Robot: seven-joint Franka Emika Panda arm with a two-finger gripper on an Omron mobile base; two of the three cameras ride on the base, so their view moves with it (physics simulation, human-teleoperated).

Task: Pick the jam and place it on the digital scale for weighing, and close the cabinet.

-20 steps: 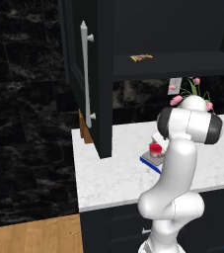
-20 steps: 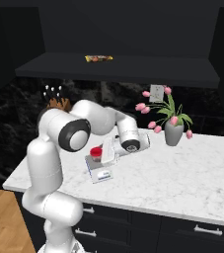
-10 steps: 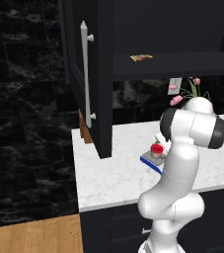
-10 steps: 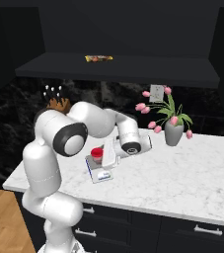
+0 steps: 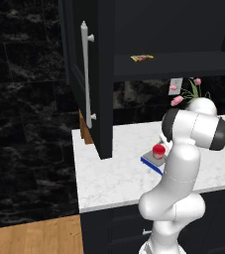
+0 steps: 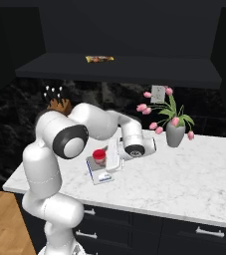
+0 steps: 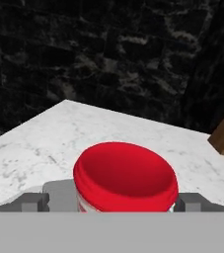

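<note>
Left base view: small squat red-lidded jam jar [image 5: 158, 150] upright on flat blue-edged digital scale [image 5: 150, 162], white marble counter [image 5: 109, 173]; black wall cabinet door [image 5: 84, 74] ajar. Right base view: two-finger gripper [image 6: 110, 158] just right of jar. Hand view: jaws wide apart, jar between the fingertips [image 7: 33, 201], unclamped

Black marble wall [image 5: 25, 99]; white marble counter [image 6: 194, 179]; wood floor [image 5: 29, 238]; dark base drawers [image 6: 184, 234].

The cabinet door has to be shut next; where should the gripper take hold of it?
Probably the long vertical bar handle on the open cabinet door. It stands off the panel, so open fingers could straddle it from the door's front face, near mid-height.
</note>
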